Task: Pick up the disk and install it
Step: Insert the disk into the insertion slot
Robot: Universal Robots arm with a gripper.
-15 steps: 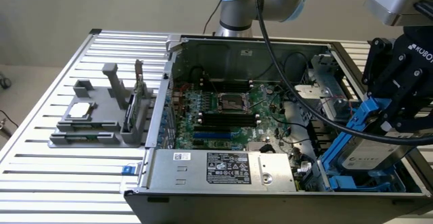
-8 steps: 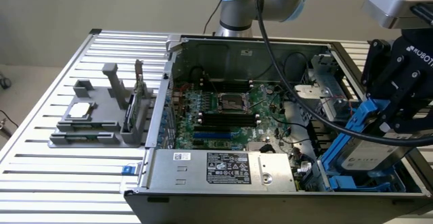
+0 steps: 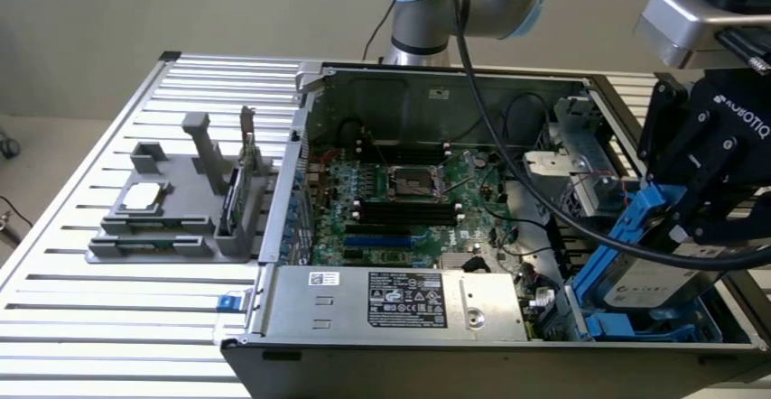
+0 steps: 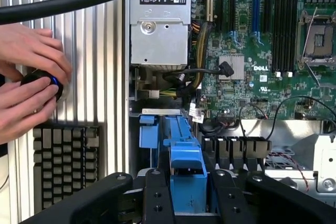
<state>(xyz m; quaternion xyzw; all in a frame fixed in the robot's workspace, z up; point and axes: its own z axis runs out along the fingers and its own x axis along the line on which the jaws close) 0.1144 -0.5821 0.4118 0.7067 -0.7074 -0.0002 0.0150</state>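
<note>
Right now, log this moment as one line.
claw: shut on disk | disk: tilted at blue drive bay in case | person's hands: on black knob, on table beside case

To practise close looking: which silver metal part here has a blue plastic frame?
The disk, held in the gripper at the exterior view's right; the labelled box and the small chip have no blue frame.

a silver-grey disk [image 3: 656, 277] shows a white label and a bright blue frame. the circuit board [image 3: 404, 205] is green with black and blue slots, the power box [image 3: 398, 298] silver with a black label, the table [image 3: 85, 327] ribbed pale silver, the cable [image 4: 79, 1] black.
</note>
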